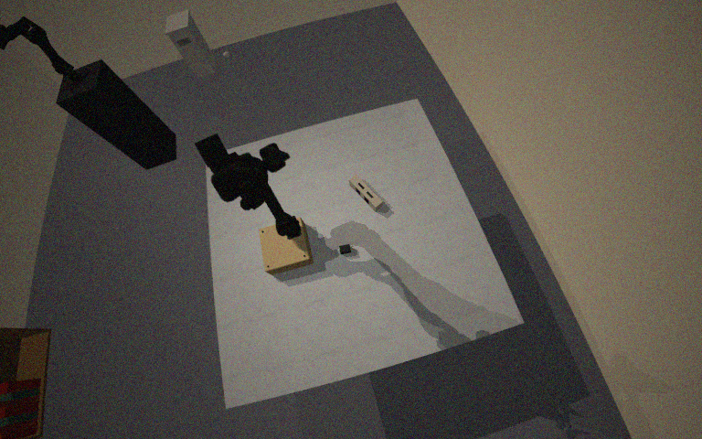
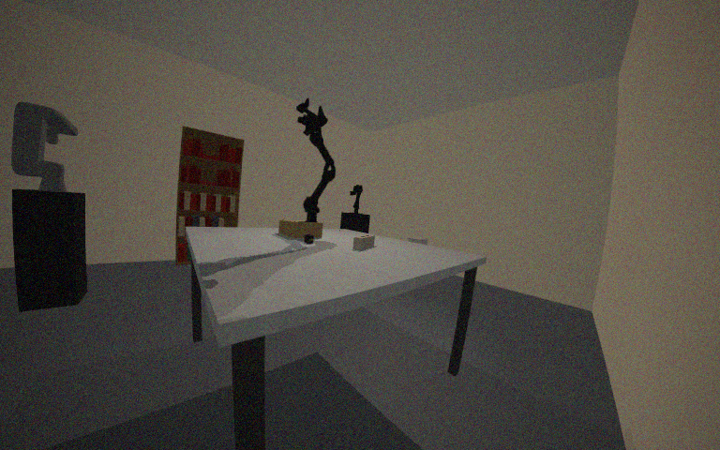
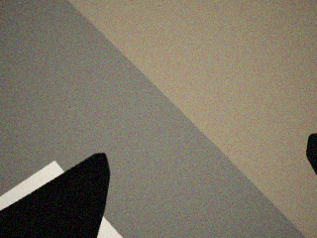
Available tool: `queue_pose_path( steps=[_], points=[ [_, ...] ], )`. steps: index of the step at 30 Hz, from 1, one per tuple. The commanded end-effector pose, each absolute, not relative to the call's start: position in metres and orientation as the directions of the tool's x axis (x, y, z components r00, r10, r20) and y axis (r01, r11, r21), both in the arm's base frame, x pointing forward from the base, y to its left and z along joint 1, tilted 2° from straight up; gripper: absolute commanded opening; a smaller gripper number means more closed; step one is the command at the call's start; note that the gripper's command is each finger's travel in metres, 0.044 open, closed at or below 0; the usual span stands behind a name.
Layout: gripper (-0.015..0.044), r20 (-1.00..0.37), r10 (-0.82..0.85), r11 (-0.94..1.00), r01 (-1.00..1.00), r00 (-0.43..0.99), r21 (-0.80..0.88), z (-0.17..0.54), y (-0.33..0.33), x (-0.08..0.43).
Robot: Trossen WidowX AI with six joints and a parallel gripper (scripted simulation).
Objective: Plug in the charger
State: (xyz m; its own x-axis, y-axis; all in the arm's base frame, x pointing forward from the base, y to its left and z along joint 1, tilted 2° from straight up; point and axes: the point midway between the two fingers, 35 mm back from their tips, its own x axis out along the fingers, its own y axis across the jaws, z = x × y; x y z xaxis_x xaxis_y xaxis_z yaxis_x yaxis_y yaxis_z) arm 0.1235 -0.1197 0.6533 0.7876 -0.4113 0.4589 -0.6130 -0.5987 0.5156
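The charger (image 1: 345, 249) (image 2: 308, 239) is a small black block on the white table (image 1: 321, 331) (image 2: 318, 281), near the arm's base; its prongs cannot be made out. The power strip (image 1: 366, 193) (image 2: 363, 243) is a cream bar with dark openings, lying apart from the charger. My gripper (image 1: 242, 148) (image 2: 313, 107) (image 3: 209, 155) is open and empty, raised high above the table with its fingers pointing up. The wrist view shows neither charger nor strip, only two black fingers wide apart against plain surfaces and a white edge.
The arm stands on a wooden block (image 1: 284, 251) (image 2: 300, 229) beside the charger. The arm's shadow falls across the table by the charger. Off the table are a black pedestal (image 1: 116, 116) (image 2: 354, 221) with a smaller arm, a bookshelf (image 2: 209, 186) and a grey sculpture (image 2: 29, 138) on another pedestal.
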Motion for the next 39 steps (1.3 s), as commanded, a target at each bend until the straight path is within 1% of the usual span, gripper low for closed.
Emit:
queue_pose_path(
  steps=[1,2,11,19,24,29,34,39],
  points=[
    [0.0426,0.458,-0.413,-0.604,-0.613,0.787,0.51,0.653,-0.121,0.124],
    [0.044,0.455,-0.417,-0.618,-0.612,0.787,0.493,0.651,-0.124,0.124],
    [0.044,0.381,-0.488,-0.803,-0.575,0.786,0.158,0.618,-0.179,0.136],
    [0.044,0.284,-0.541,-0.841,-0.514,0.791,-0.17,0.578,-0.221,0.153],
    [0.044,0.214,-0.561,-0.806,-0.468,0.8,-0.363,0.552,-0.243,0.167],
    [0.044,0.138,-0.572,-0.728,-0.424,0.808,-0.538,0.523,-0.26,0.181],
    [0.044,0.05,-0.583,-0.605,-0.393,0.811,-0.692,0.49,-0.276,0.195],
    [0.044,-0.046,-0.586,-0.449,-0.371,0.809,-0.812,0.455,-0.289,0.209]
  ],
)
